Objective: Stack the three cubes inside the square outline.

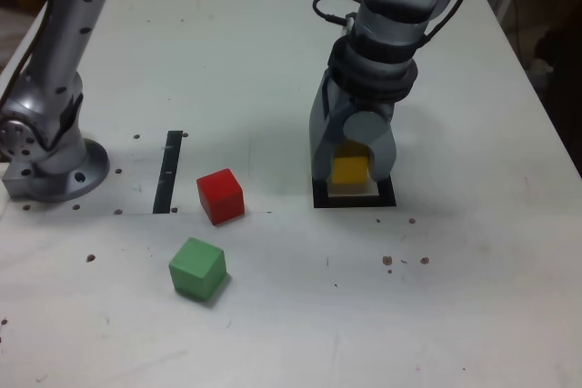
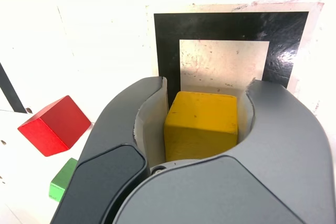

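Working across the exterior view from its left, I am seeing the green cube (image 1: 197, 268) and the red cube (image 1: 221, 195) sitting loose on the tabletop (image 1: 273, 52), both well apart from the square outline (image 1: 355, 197) on its left side, the green one nearer the camera and the red one just beside a thin black strip (image 1: 168, 171). Neither is stacked yet, so I am judging the task as barely begun: one cube of three is arriving. My tool (image 1: 351, 163) is clamping the yellow cube (image 1: 348, 170) between its jaws directly over the outline. In the wrist view the outline's pale centre is showing bare beyond the cube, and I cannot tell whether the cube is touching down yet.
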You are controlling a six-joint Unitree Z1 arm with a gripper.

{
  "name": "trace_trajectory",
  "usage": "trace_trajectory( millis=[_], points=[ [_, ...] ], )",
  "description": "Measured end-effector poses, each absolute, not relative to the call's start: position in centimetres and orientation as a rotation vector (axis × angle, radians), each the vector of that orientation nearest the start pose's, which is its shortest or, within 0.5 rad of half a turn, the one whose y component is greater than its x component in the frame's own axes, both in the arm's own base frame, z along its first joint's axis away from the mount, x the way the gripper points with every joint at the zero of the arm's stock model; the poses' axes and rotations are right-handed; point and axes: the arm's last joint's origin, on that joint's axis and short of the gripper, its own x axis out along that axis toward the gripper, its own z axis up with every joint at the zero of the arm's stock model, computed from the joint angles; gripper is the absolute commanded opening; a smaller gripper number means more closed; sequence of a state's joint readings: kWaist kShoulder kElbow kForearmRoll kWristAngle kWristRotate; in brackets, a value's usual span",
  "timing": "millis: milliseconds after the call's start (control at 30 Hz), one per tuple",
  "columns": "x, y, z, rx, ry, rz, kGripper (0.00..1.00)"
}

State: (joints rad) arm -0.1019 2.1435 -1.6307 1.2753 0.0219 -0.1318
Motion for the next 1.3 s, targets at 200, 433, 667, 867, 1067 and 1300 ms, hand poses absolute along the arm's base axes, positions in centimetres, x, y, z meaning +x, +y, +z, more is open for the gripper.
trace_trajectory(
  millis=[200,433,667,867,1067,1300],
  points=[
    [38.1,-3.8,22.5,0.021,1.774,0.055,0.12],
    [38.8,-3.8,23.0,0.039,1.728,0.055,0.12],
    [39.8,-4.0,23.8,0.052,1.666,0.045,0.12],
    [40.4,-4.3,23.6,0.057,1.656,0.037,0.43],
    [41.0,-4.4,23.5,0.06,1.596,0.019,0.98],
    [40.0,-4.2,24.4,0.058,1.521,0.035,1.0]
  ],
)
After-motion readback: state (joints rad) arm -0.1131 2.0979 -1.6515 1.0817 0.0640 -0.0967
